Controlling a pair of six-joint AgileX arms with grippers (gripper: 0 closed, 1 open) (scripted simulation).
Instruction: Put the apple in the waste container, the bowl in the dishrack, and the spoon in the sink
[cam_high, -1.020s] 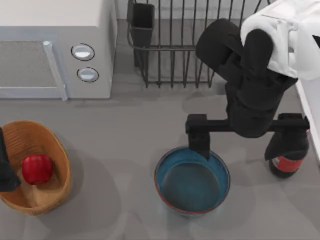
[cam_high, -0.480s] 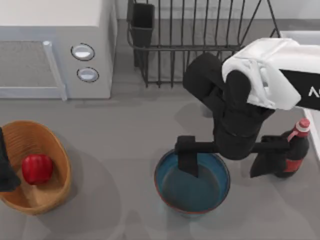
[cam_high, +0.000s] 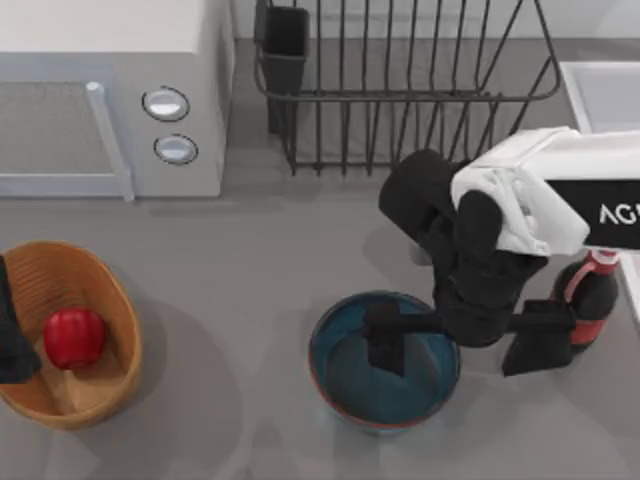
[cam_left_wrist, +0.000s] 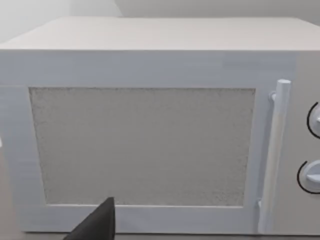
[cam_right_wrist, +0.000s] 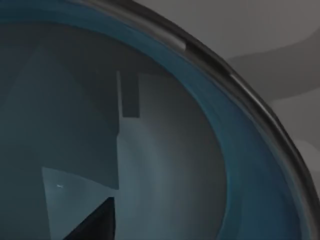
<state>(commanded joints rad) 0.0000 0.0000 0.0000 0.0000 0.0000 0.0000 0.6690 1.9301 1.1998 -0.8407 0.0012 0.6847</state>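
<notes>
Bench (cam_high: 260, 260): grey surface, viewed from above.

Bowl (cam_high: 340, 385): blue-teal with a reddish-brown rim, standing upright on the bench at the lower middle, clear of the dishrack. In the right wrist view the bowl (cam_right_wrist: 250, 165) appears close up, its inner wall and dark rim curving across.

Right pincer (cam_high: 458, 338): spread wide, straddling the bowl's right-hand rim. One finger (cam_high: 385, 340) hangs inside the bowl; the other (cam_high: 535, 345) hangs outside it, just beside the bottle. Whether either finger touches the rim cannot be told.

Bottle (cam_high: 590, 300): dark with a red label, standing at the bench's right side, partly hidden by the right arm.

Dishrack (cam_high: 400, 90): dark wire rack at the top middle, with a dark cutlery cup (cam_high: 285, 45) at its left corner.

Sink (cam_high: 605, 95): pale basin at the top right corner.

Microwave (cam_high: 110, 90): white, two round knobs, at the top left. The left wrist view faces the microwave (cam_left_wrist: 150, 150) door and handle.

Basket (cam_high: 110, 385): orange-tan, ribbed, at the lower left.

Apple (cam_high: 75, 337): red, lying inside the basket.

Left pincer (cam_high: 12, 330): dark shape at the left edge over the basket's left rim; whether spread or pressed together cannot be told.
</notes>
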